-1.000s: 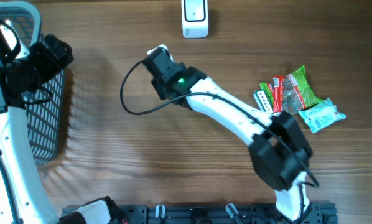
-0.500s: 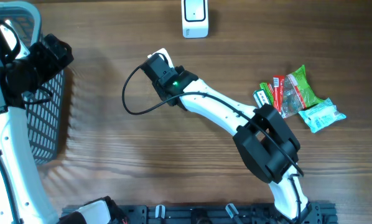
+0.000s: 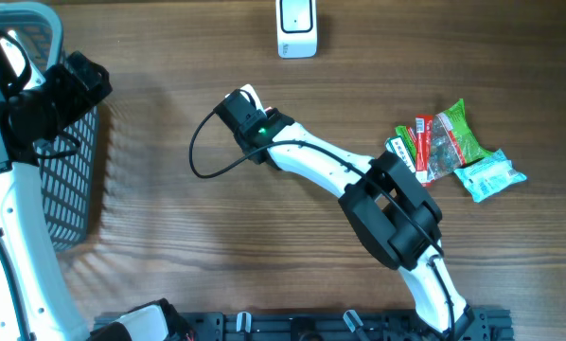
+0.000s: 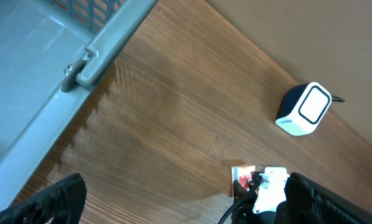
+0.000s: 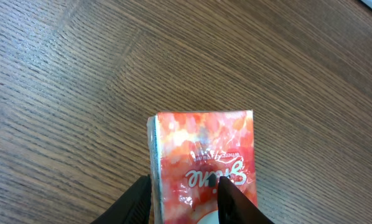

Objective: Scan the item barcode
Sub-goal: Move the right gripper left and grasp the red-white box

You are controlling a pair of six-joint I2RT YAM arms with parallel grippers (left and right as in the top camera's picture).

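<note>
R tool (image 5: 186, 202) is part-closed, reaching down to the packet (image 5: 201, 155), not yet gripping it, over the desk (image 3: 169, 246) near centre. Scanner (image 3: 296, 26) sits at 1 o'clock from it, well apart. No barcode shows in any view, so it's prob. on a hidden face. Best approach: carry the packet toward 1 o'clock, roll the wrist till the coded face meets the scanner window, and hold flat & steady. L tool (image 4: 186, 186) gapes wide, empty, by the basket (image 3: 79, 180) at 9 o'clock.
</note>
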